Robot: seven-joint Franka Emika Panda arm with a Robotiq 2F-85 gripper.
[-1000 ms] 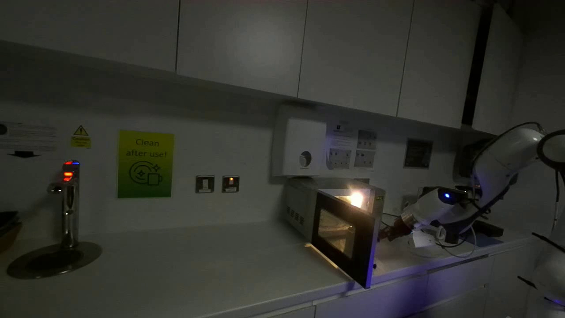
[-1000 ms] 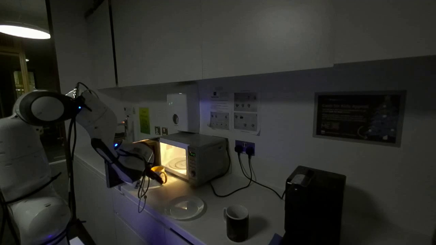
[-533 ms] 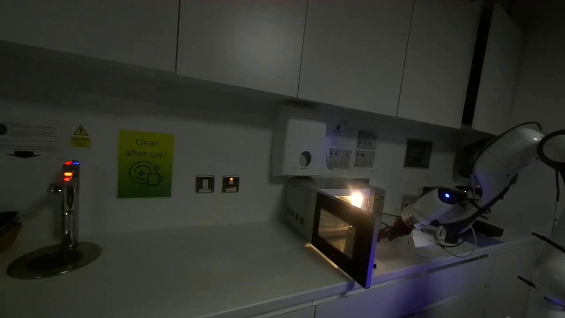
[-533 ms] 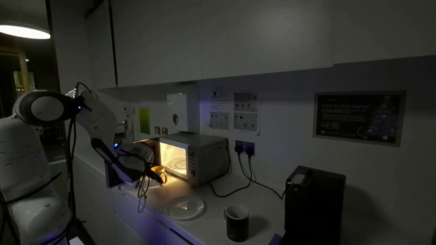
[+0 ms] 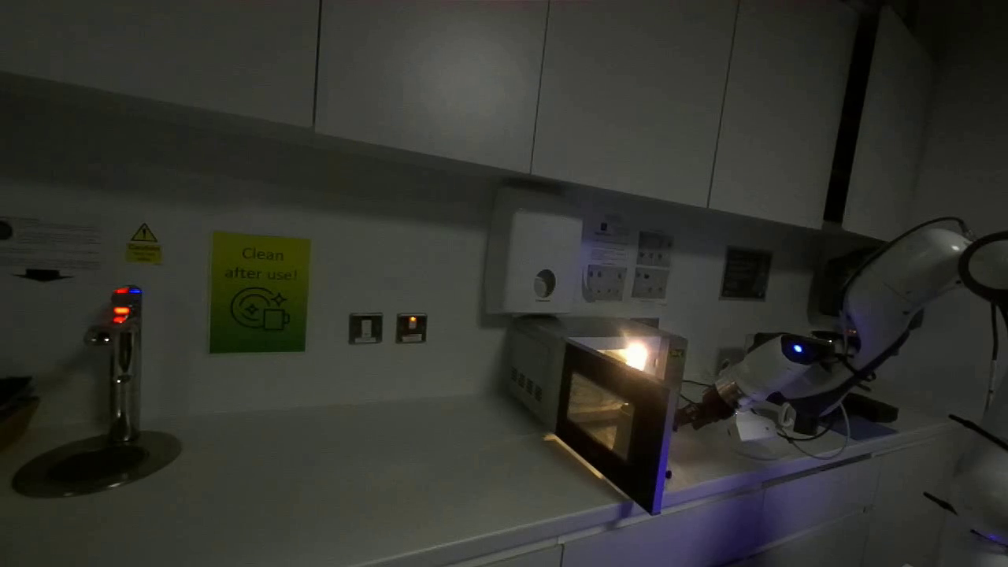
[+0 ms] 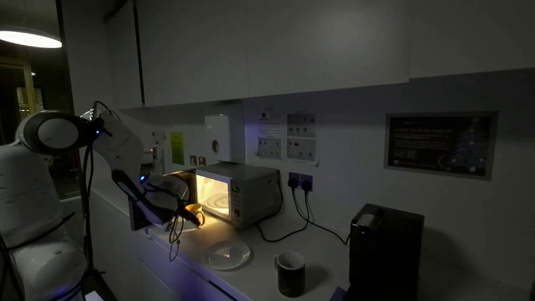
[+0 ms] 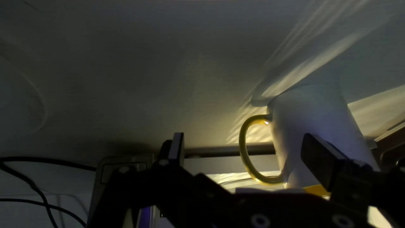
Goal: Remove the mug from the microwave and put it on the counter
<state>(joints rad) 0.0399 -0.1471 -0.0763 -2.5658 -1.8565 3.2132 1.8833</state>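
Observation:
A white mug with a yellow handle and yellow inside (image 7: 316, 117) appears to stand upright on the white counter (image 7: 152, 63), in front of the open microwave. The mug also shows in an exterior view (image 6: 194, 208), partly behind my gripper (image 6: 193, 218). The silver-grey microwave (image 6: 257, 196) is lit inside, and only its turntable shows there. Its dark glass door (image 5: 614, 425) is swung open. In the wrist view my gripper (image 7: 243, 137) is open. One finger overlaps the mug's body and the other is beyond the handle. I cannot tell whether the finger touches the mug. Nothing is held.
A clear plate (image 6: 228, 255) and a dark mug with a white inside (image 6: 291, 276) are on the counter. A black machine (image 6: 388, 251) stands beyond them. Black cables (image 6: 292, 234) run along the wall. A tap (image 5: 124, 370) stands at the counter's far end.

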